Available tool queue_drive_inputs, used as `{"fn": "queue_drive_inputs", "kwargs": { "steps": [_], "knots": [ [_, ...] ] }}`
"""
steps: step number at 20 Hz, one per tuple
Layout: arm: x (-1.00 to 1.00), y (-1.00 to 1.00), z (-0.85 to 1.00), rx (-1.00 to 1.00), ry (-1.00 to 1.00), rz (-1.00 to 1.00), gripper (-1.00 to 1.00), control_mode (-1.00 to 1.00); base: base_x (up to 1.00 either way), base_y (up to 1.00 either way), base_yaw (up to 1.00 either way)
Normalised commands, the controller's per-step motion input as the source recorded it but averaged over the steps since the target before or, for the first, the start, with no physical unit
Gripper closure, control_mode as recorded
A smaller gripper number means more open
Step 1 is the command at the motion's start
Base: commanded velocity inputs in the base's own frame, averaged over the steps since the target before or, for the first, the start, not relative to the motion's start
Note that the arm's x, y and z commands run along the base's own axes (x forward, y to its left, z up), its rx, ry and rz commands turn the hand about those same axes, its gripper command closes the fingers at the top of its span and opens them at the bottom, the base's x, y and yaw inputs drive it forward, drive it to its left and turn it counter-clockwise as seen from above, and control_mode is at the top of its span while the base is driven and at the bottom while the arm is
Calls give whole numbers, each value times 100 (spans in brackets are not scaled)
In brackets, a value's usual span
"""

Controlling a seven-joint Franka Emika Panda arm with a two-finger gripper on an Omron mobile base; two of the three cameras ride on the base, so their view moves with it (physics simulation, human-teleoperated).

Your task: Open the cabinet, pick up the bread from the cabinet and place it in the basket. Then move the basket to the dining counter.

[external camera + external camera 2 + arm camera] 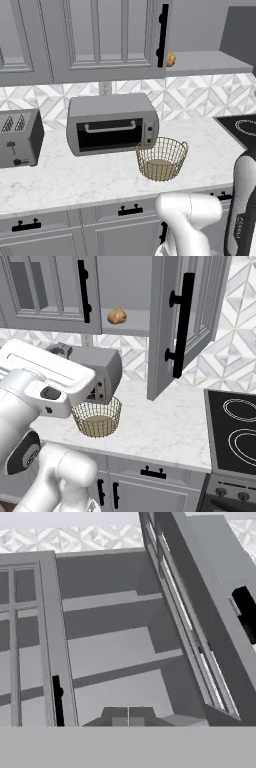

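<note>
Bread (117, 317) sits on the inner shelf of the open cabinet (186, 326), well above the marble counter (160, 426) and its patterned tile backsplash. Below the cabinet, the basket (97, 417) stands on that counter just beside the toaster oven (112, 123), holding nothing. The arm's hand faces the cabinet interior; its fingertips (120, 716) appear pressed together.
</note>
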Motion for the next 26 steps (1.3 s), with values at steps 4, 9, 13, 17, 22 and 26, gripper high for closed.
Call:
{"fn": "queue_drive_inputs", "kwargs": {
  "steps": [4, 9, 13, 17, 22, 26],
  "knots": [
    [100, 0, -2, -1, 12, -33, 100, -100, 0, 0, 0],
    [94, -50, 0, 0, 7, -39, 100, -100, 0, 0, 0],
    [82, -87, 0, 1, 3, -35, 100, -100, 0, 0, 0],
    [66, -100, -6, 6, 5, -23, 100, -100, 0, 0, 0],
    [50, -100, -12, 17, 6, -15, 100, -100, 0, 0, 0],
    [39, -100, -1, 25, 0, -9, 100, -100, 0, 0, 0]
  ]
}}
